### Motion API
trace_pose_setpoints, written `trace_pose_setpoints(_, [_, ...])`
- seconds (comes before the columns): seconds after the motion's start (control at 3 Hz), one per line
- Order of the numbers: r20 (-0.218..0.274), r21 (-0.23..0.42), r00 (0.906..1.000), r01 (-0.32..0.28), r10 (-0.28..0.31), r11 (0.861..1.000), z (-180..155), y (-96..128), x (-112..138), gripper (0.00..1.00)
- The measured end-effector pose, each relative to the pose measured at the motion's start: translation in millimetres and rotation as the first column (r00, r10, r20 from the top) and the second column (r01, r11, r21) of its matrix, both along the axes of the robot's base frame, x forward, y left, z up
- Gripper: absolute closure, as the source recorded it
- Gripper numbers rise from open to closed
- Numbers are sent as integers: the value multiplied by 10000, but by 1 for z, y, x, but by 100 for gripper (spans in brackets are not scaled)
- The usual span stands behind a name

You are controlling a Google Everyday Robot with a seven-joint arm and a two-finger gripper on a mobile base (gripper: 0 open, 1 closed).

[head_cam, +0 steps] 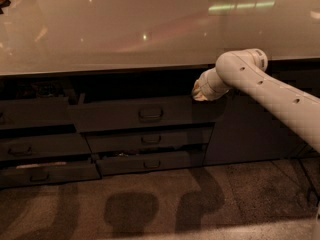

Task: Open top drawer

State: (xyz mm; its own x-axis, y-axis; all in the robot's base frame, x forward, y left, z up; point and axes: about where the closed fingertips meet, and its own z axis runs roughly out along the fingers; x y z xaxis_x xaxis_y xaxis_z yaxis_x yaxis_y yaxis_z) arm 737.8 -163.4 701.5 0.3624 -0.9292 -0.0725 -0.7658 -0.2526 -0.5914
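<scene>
The top drawer (115,115) is the wide dark grey front in the middle column, with a small dark loop handle (150,114) at its centre. It stands forward of the counter, and a dark gap shows above it. My gripper (200,92) is at the end of the pale arm (270,91) that comes in from the right. It sits at the top right corner of this drawer front, to the right of the handle and level with the front's upper edge.
A glossy pale countertop (150,29) overhangs the drawers. Two shorter drawer fronts (150,140) lie below the top drawer, and the lowest is ajar. A left column of drawers (35,146) also stands partly open. A grey cabinet door (250,134) is on the right, and brown floor (150,209) below.
</scene>
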Motion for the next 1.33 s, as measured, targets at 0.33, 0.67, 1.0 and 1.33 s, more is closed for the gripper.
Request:
trace_pose_setpoints(0.33, [3,-2,10000,-1,1,10000,0,0,0,100])
trace_pose_setpoints(0.67, [821,-606,9963,-186,235,9980,8,6,-3,100])
trace_pose_setpoints(1.0, [1032,-936,9934,-406,503,9948,-1,10,-4,100])
trace_pose_setpoints(1.33, [1031,-938,9934,-404,501,9948,-1,10,-4,100])
